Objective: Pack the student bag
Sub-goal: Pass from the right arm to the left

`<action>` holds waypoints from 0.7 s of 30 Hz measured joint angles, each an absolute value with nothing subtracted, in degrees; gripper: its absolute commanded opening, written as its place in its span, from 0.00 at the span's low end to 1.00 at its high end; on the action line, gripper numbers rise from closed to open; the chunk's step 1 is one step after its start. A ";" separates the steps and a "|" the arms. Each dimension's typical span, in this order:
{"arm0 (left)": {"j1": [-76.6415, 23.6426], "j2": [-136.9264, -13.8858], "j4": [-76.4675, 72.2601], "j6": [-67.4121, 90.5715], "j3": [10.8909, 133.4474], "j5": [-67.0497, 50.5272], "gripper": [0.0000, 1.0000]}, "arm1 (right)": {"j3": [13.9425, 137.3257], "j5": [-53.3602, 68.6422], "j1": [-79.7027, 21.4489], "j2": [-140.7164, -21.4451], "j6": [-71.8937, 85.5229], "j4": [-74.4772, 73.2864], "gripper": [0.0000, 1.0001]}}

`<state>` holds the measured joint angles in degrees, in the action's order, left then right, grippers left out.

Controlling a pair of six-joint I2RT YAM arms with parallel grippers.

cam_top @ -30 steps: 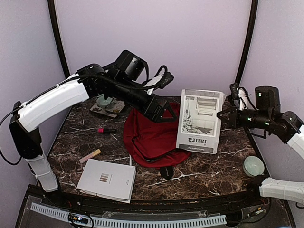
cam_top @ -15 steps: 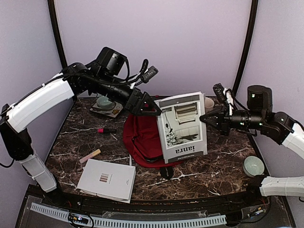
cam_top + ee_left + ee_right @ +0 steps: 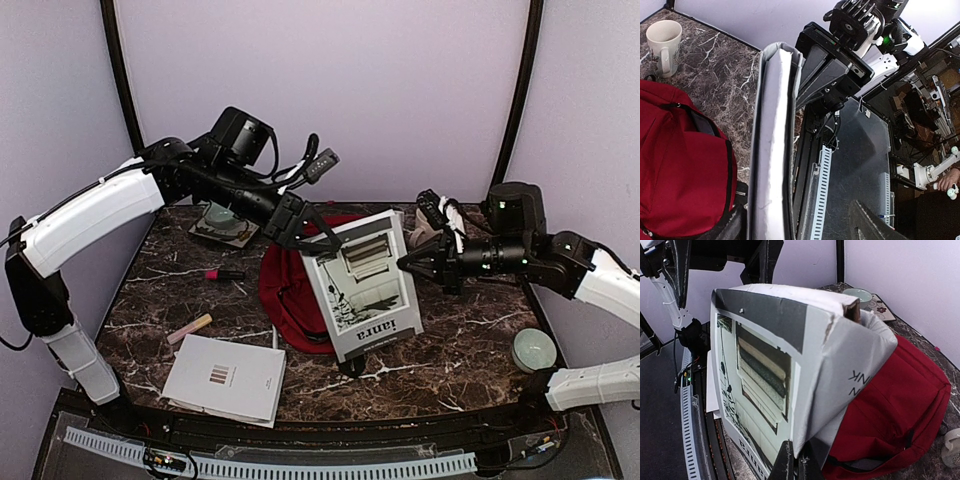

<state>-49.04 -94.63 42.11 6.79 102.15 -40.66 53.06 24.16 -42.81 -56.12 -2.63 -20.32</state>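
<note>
one magazine (image 3: 362, 285) is gripped at its edge by the closed right pincer (image 3: 405, 263), the student bag (image 3: 285, 280) beneath. the left pincer (image 3: 312, 232) is spread open, the magazine between its fingers.

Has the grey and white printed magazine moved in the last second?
Yes. The magazine, pinched in the right gripper, has shifted left and lower in the top view, now overlapping more of the unmoved red fabric backpack.

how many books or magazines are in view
2: a magazine held in the air at centre by the right pincer, and a white booklet flat on the table's near left. The red bag could hide more.
</note>
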 measured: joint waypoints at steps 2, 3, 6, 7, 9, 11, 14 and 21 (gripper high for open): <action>-49.04 -95.00 42.13 6.94 102.13 -41.45 0.64 | 53.30 24.21 -42.83 -56.58 -2.96 -19.86 0.00; -49.01 -95.29 42.11 6.85 102.13 -41.71 0.61 | 53.39 24.21 -42.83 -56.77 -3.16 -19.59 0.00; -48.99 -96.01 42.13 7.03 102.06 -42.28 0.48 | 53.58 24.36 -42.87 -57.30 -3.66 -19.16 0.00; -48.97 -96.20 42.13 7.05 101.93 -42.33 0.42 | 53.58 24.56 -42.87 -57.41 -3.81 -19.11 0.00; -48.97 -96.51 42.28 7.38 101.78 -42.09 0.30 | 53.58 25.08 -42.89 -57.69 -3.97 -18.94 0.00; -48.97 -96.75 42.52 7.57 101.73 -41.04 0.19 | 53.60 25.63 -42.89 -57.98 -4.01 -18.76 0.00; -48.97 -96.90 42.92 7.73 101.73 -39.40 0.04 | 53.60 25.63 -42.92 -58.13 -3.79 -18.76 0.00; -49.06 -96.75 42.89 8.21 101.86 -33.36 0.00 | 53.60 22.24 -42.98 -58.19 -2.26 -18.33 0.55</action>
<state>-49.06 -96.75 42.89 8.21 101.86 -33.36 53.60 22.24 -42.98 -58.19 -2.26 -18.33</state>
